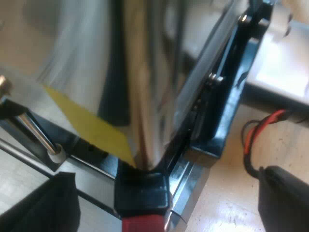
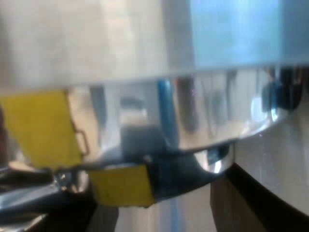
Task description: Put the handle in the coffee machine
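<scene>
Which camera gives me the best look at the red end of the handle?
The left wrist view. There the red end sits plainly at the tip of the dark handle, which runs up against the machine. In the right wrist view I cannot tell the handle among shiny metal and yellow patches.

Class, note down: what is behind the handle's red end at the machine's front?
Behind the red end the dark handle runs to the machine's shiny metal front, a yellow patch beside it. The holder's metal head is hidden.

Dark handle (image 1: 142, 191), red end showing — butts against shiny metal front of espresso machine (image 1: 149, 72).
</scene>
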{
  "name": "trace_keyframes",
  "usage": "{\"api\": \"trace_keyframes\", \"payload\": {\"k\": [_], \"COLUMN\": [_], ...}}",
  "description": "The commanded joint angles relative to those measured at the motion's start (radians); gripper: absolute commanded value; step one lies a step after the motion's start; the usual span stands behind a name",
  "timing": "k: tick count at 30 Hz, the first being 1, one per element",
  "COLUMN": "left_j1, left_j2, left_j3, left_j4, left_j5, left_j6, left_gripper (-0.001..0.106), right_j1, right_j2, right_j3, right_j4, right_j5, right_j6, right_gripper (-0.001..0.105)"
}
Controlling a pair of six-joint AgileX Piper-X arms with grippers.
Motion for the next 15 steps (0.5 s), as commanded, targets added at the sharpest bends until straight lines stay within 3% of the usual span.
{"api": "trace_keyframes", "payload": {"k": [1,5,8,11,13,15], "left_j1": [0.021,0.062,0.092,0.101,0.101,0.101], "left_j2": [-0.031,-0.042,-0.057,-0.062,-0.062,-0.062], "left_j3": [-0.031,-0.060,-0.072,-0.082,-0.082,-0.082], "left_j4": [0.025,0.051,0.061,0.065,0.065,0.061], "left_j5": [0.019,0.019,0.019,-0.002,-0.029,-0.043], "left_j6": [-0.008,-0.014,-0.011,-0.011,-0.011,-0.011], "left_gripper": [0.077,0.074,0.065,0.042,0.013,0.001], "right_j1": [-0.004,-0.004,-0.004,-0.004,-0.004,-0.004], "right_j2": [-0.031,-0.031,-0.031,-0.031,-0.031,-0.031], "right_j3": [-0.014,-0.014,-0.014,-0.014,-0.014,-0.014], "right_j4": [-0.100,-0.100,-0.100,-0.100,-0.100,-0.100], "right_j5": [0.013,0.013,0.013,0.013,0.013,0.013], "right_j6": [0.005,0.005,0.005,0.005,0.005,0.005], "right_gripper": [0.047,0.047,0.047,0.047,0.047,0.047]}}
